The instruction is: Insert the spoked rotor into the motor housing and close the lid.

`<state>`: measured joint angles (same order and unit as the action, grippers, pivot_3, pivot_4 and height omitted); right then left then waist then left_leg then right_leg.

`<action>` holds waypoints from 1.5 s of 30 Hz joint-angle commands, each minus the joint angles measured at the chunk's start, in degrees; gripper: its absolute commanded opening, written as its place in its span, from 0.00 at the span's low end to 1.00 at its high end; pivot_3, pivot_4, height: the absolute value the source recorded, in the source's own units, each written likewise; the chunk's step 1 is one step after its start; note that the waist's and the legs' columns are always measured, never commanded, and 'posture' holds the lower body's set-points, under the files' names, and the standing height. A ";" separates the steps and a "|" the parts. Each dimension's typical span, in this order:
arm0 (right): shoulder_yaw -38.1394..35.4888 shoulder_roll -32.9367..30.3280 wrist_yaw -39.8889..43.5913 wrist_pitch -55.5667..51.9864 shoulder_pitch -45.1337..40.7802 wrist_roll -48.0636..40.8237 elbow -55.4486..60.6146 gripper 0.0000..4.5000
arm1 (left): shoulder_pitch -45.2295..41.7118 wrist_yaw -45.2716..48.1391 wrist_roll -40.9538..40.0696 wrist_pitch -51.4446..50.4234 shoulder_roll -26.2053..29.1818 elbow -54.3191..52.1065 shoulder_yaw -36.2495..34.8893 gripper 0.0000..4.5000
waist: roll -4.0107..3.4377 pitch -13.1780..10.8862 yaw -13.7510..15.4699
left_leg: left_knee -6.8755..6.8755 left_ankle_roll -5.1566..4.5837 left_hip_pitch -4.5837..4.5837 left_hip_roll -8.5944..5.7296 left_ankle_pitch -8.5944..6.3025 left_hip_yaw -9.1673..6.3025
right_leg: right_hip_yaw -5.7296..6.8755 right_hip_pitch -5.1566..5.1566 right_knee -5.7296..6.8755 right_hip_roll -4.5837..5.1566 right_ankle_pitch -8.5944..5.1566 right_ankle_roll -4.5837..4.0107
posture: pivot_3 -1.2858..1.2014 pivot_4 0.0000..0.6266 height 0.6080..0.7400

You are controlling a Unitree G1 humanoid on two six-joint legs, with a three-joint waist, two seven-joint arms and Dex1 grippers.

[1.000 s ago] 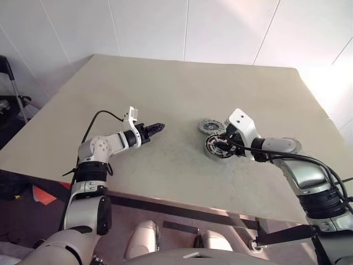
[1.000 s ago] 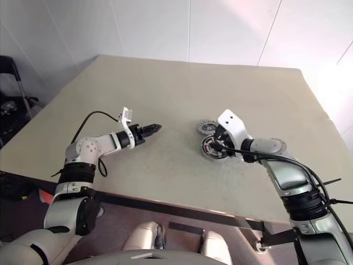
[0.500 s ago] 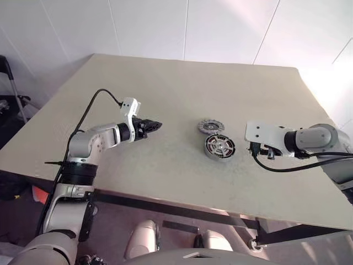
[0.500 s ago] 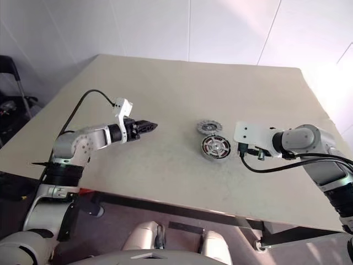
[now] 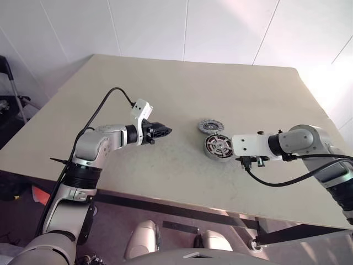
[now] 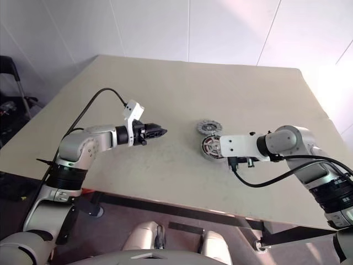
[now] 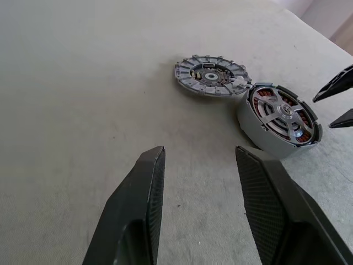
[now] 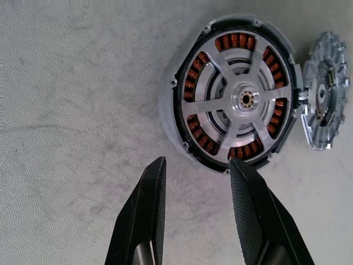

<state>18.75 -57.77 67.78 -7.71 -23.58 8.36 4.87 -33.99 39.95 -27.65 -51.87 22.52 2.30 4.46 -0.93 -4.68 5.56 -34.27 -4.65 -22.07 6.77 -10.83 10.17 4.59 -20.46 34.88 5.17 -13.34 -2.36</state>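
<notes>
The motor housing point(image 8: 169, 105) lies on the table, and the spoked rotor point(image 8: 246, 99) sits inside it, silver spokes up, with reddish windings showing between them. The grey ribbed lid point(image 5: 210, 126) lies flat on the table touching the housing's far side, its inner face up. My right gripper point(image 8: 198, 163) hangs just above the table by the housing's near right edge, pointing down, open and holding nothing. My left gripper point(image 5: 165, 131) hovers well to the left of the housing, pointing towards it, open and holding nothing.
The beige table point(image 5: 165, 83) stretches wide around the parts, with its front edge point(image 5: 182, 207) close to me. White wall panels stand behind it. Dark equipment point(image 5: 6, 83) stands past the table's left side.
My right gripper came off the housing, swung out to the right, then came back beside it with the wrist rolled. My left gripper rose, rolled and shifted right.
</notes>
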 commanded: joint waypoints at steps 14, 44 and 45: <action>2.57 6.45 1.21 3.86 -3.45 3.94 -8.24 0.44 | -0.60 -1.12 -0.32 -0.99 0.23 -3.48 -1.00 0.47 | 0.03 0.03 -0.37 | -0.02 0.02 0.24 0.01 0.01 0.00 | 0.00 0.17 0.08 0.00 0.02 -0.03 | 0.52 0.00 1.00; -4.78 17.57 1.01 -42.94 -13.73 -12.21 9.66 0.00 | 0.81 -3.69 -0.59 -2.16 0.00 -3.85 -1.82 0.47 | 0.03 0.04 -0.85 | -0.02 0.13 -0.34 0.07 0.14 0.00 | 0.00 -0.55 0.37 -0.04 0.06 -0.21 | 0.52 0.00 1.00; -4.50 17.95 0.31 -44.79 -14.09 -12.77 10.42 0.00 | 0.90 -3.73 -0.64 -2.26 0.07 -4.01 -1.89 0.47 | 0.03 0.05 -0.64 | -0.03 -0.01 -0.53 0.06 0.22 0.00 | 0.00 -0.71 0.40 -0.04 0.06 -0.22 | 0.52 0.00 1.00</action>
<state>16.73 -39.98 69.22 -49.32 -35.50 -2.38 11.64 -32.86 36.31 -27.80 -54.26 22.18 0.70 4.03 -0.89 -4.64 4.92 -34.33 -4.68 -22.72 6.84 -10.61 10.16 4.59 -21.29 35.30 5.13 -13.29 -2.59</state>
